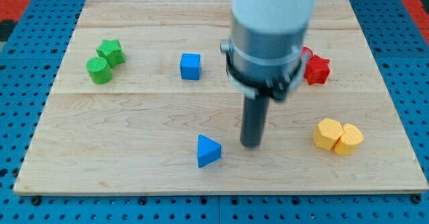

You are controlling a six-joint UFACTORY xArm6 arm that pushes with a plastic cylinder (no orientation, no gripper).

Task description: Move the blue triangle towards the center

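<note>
A pale wooden board [134,110] lies on a blue perforated surface [20,117], with a red patch of the same pegged kind showing at the view's top corners. The blue triangle [208,150] sits near the board's bottom edge, a little to the view's left of its middle. It is a short wedge with one corner pointing toward the view's right, at my tip; its flat back faces the view's left, and no clear long axis can be made out.

My tip [251,144] rests on the board just to the right of the triangle, with a narrow gap between them. The arm carries no pincer, only the dark rod, so nothing is gripped.

A blue cube [190,66] stands toward the top edge, left of the arm. Near the top-left corner a green star-shaped block [110,51] touches a green cylinder [99,70]. Toward the right edge a red star-shaped block [317,70] is partly hidden behind the arm's grey housing [265,43], and another red piece beside it is too covered to identify. Toward the bottom-right corner two yellow blocks touch: one [328,133] many-sided, the other [348,139] of unclear shape.
</note>
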